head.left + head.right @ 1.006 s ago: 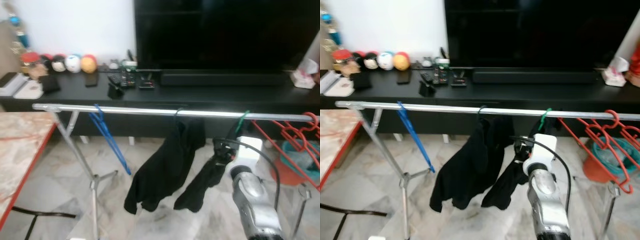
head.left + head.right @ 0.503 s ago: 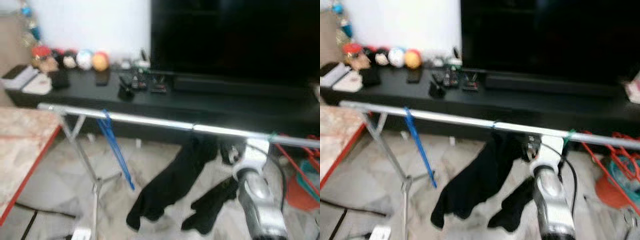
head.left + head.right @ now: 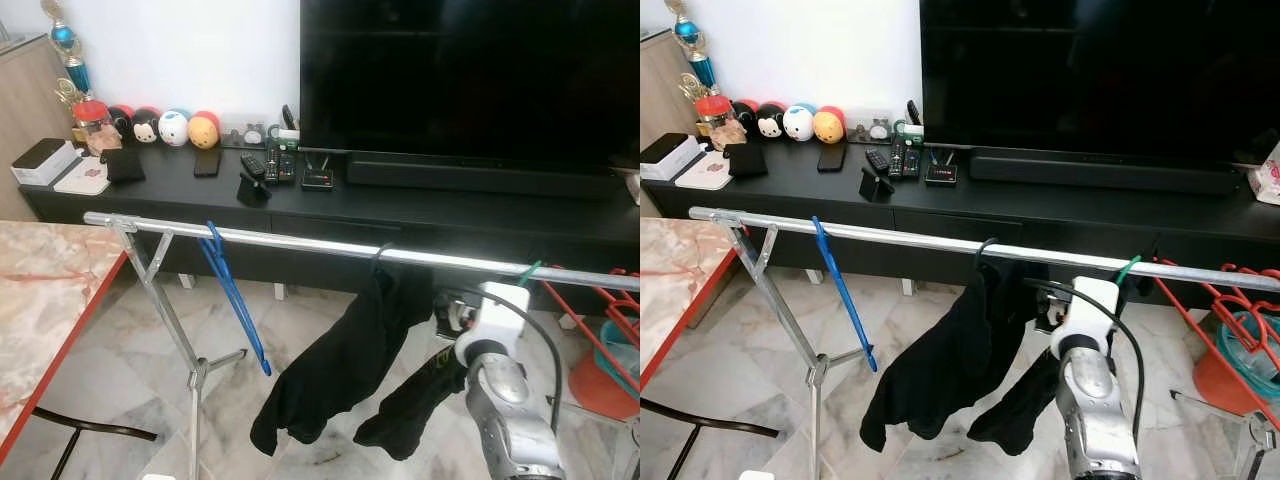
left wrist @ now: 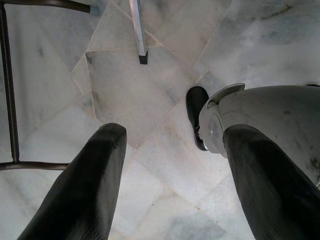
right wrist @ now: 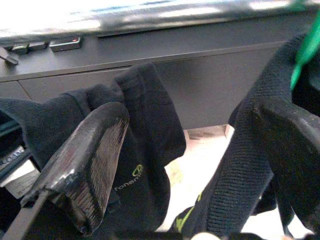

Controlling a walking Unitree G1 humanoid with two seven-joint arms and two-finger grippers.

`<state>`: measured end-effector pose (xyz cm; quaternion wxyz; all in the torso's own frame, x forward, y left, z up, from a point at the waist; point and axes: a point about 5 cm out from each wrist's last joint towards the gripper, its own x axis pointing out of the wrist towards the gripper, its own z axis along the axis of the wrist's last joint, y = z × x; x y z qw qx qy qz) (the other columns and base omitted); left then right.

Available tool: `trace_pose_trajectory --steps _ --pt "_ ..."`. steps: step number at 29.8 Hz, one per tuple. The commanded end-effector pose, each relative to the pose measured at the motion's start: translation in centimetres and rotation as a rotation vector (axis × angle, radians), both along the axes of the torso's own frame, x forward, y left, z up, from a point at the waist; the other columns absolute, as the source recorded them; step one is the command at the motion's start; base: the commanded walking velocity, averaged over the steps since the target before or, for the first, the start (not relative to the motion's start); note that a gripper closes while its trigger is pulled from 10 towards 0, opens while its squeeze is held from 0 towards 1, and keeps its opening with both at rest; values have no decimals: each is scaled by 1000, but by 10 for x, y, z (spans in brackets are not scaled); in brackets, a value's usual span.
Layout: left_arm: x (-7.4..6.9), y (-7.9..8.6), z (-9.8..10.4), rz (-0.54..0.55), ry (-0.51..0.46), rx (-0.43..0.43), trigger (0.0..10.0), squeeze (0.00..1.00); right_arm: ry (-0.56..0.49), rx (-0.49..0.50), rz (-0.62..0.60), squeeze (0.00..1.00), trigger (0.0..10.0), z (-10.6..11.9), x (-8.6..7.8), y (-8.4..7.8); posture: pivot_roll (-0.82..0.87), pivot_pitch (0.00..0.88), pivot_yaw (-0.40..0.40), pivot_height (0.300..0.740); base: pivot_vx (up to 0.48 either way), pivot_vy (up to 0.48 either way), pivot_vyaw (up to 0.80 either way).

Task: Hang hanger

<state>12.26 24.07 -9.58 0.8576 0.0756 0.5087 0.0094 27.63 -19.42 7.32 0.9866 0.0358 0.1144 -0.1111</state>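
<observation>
1. A silver clothes rail (image 3: 890, 236) runs across the room from 9 o'clock to 3 o'clock, in front of a black TV console (image 3: 970, 200); its long axis lies crosswise to the robot's line of reach.

2. The green hanger (image 3: 1127, 268) already has its hook over the rail, at about 1 o'clock from the right arm's white wrist housing. A dark garment (image 3: 1015, 405) droops from it, beside a second black garment (image 3: 940, 365) on a black hook toward 10 o'clock.

3. The right gripper (image 5: 190, 165) is raised just under the rail, with the hanger's green neck (image 5: 305, 50) close by its far finger. Its two fingers stand spread wide, one to each side of the dark cloth, clamping nothing.

4. The left gripper (image 4: 170, 180) hangs idle over the marble floor (image 4: 150, 95), its fingers parted and empty, next to the robot's own foot. The right arm is plainly the nearer one to the hanger.

5. My judgement: the hanging looks done or nearly so, since the hook sits on the rail. What remains turns on the hook lying up and toward 1 o'clock of the spread fingers; drawing the arm back toward 6 o'clock should clear it, if the cloth does not catch.

6. A blue hanger (image 3: 840, 290) hangs toward 9 o'clock, red hangers (image 3: 1230, 300) toward 3 o'clock, well apart from the arm.
</observation>
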Motion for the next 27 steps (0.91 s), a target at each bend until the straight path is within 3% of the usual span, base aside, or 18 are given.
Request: trace_pose_trajectory --steps 1,6,27 --pt "-2 1 -1 -1 16 3 10000 0 -53 2 -19 0 10000 9 0 -1 7 0 -19 740 0 0 0" --pt "-2 1 -1 -4 18 3 10000 0 -19 -2 -60 0 10000 2 -8 -6 3 0 -16 740 0 0 0" --pt "-2 1 -1 -12 21 2 10000 0 3 -15 -140 0 10000 -1 -8 -18 5 0 -18 740 0 0 0"
